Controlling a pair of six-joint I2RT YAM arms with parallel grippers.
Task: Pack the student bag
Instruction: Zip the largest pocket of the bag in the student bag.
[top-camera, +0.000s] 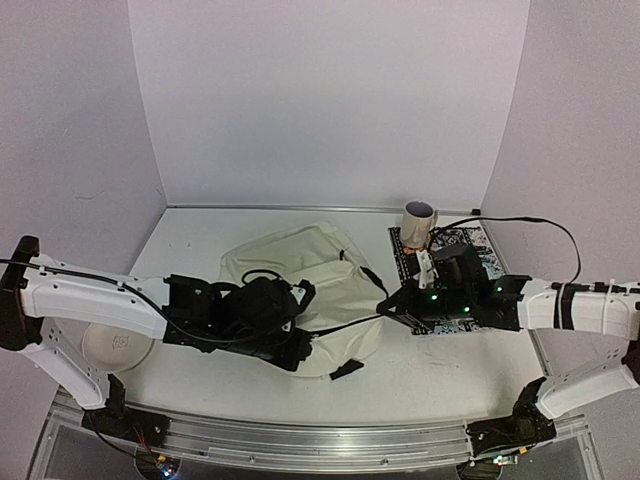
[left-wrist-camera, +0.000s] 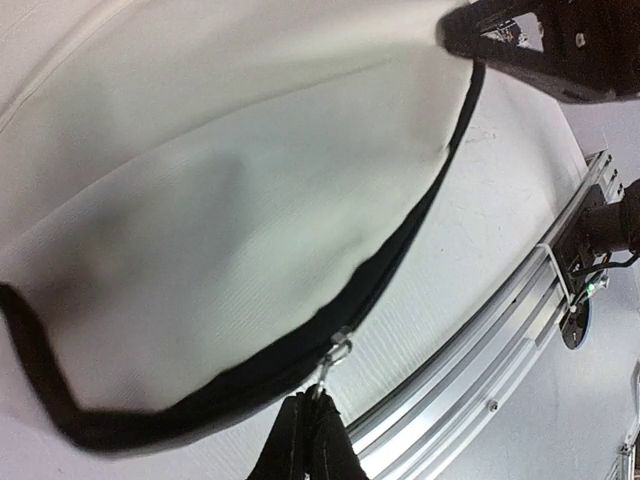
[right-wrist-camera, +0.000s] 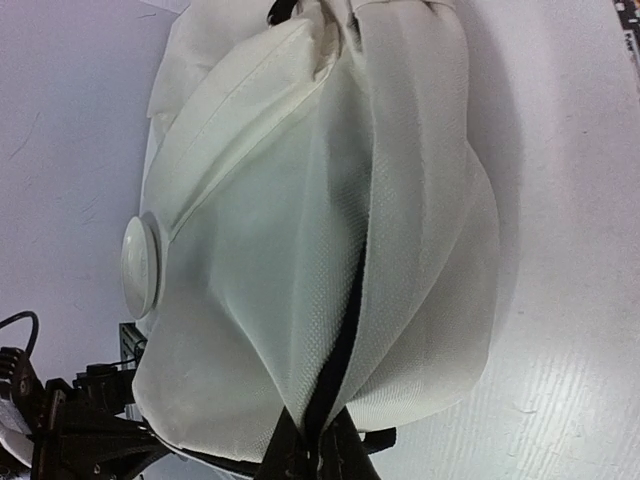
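Item one, student bag (top-camera: 322, 262): cream fabric, lying slumped at the middle of the bench (top-camera: 430, 370) between my two arms, its black zipper (left-wrist-camera: 400, 250) running along an edge that gapes. Left tool (left-wrist-camera: 308, 430): fingers pressed together, pinching the small metal zipper pull (left-wrist-camera: 340, 349) at the bag's near edge, just above the aluminium rail (left-wrist-camera: 480, 360). Right tool (right-wrist-camera: 310, 445): fingers pressed together on the bag's fabric where the dark zipper line meets them, on the bag's right side. Item two, mug (top-camera: 418, 222): pale, dark inside, upright on the far corner of the patterned mat (top-camera: 472, 240) to the bag's right; the mat's print is too small for me to read. Item three, white plate (top-camera: 113, 347): left of the bag, partly under my left arm; a faint mark at its centre, not legible.
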